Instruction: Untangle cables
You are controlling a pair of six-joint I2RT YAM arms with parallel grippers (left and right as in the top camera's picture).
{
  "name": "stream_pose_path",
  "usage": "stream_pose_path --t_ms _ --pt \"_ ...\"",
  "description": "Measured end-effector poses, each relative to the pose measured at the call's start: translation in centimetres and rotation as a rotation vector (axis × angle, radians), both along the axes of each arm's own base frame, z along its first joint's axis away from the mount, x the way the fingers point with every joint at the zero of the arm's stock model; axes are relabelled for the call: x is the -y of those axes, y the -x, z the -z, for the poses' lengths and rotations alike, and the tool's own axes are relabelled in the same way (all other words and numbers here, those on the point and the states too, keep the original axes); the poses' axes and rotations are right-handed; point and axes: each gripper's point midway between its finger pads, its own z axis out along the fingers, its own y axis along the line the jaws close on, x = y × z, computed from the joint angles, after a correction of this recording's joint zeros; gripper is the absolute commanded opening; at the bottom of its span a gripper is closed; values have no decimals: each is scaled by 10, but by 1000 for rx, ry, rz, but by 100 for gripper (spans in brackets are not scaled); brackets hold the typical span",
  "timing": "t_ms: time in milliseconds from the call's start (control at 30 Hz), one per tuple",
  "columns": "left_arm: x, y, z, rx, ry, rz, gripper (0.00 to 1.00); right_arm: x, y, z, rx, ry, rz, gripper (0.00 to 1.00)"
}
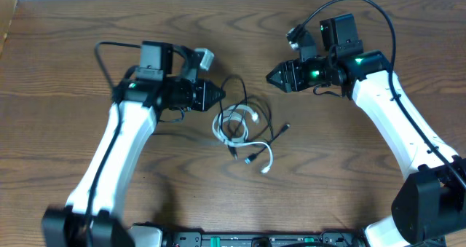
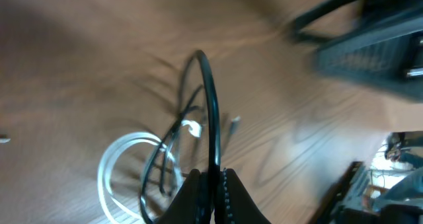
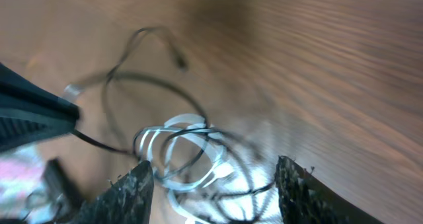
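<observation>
Now, L gripper [image 2: 211, 178]: pinching black cord [image 2: 210, 105] as anchor
R gripper [image 3: 215, 178]: jaws wide, empty, aimed at black cord to grab

Both arms wore long white shells, the left arm [image 1: 120, 141] and the right arm [image 1: 397, 112] alike, with black joints and a bulky black shoulder block [image 1: 429, 203] at the foot. A thin black wire [image 1: 349, 1] arched off the right wrist housing, and another ran off the left. Small green lights [image 1: 358, 60] glowed on the black housings. The left gripper [image 1: 223, 94] and right gripper [image 1: 269, 77] were black and tapered to a wedge. Close up, the right one's fingers [image 3: 125, 191] had rough, toothed edges. A small grey camera [image 1: 204, 57] sat on the left wrist.
</observation>
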Motion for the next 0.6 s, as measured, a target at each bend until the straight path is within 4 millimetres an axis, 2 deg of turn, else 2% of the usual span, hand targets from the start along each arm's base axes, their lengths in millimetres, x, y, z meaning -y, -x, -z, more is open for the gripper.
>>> stream_pose_path --t_ms 67,133,200,333,367,467,600 --pt "4 4 -26 65 47 5 7 -8 2 -8 20 -49 -46 64" --pt "7 6 -44 103 89 9 7 -12 6 -12 22 -79 -76 64" --pt "13 2 -68 166 155 13 8 -14 8 -14 21 -94 -91 65" --pt "25 -6 -127 321 320 34 7 -16 8 -17 32 -108 -104 68" --pt "28 -7 -146 362 374 41 7 -16 7 -18 42 -109 -103 68" --pt "32 -3 -187 417 491 57 7 -15 2 -17 58 -94 -87 68" --pt "35 4 -220 434 602 80 7 -13 -2 -15 61 -78 -62 69"
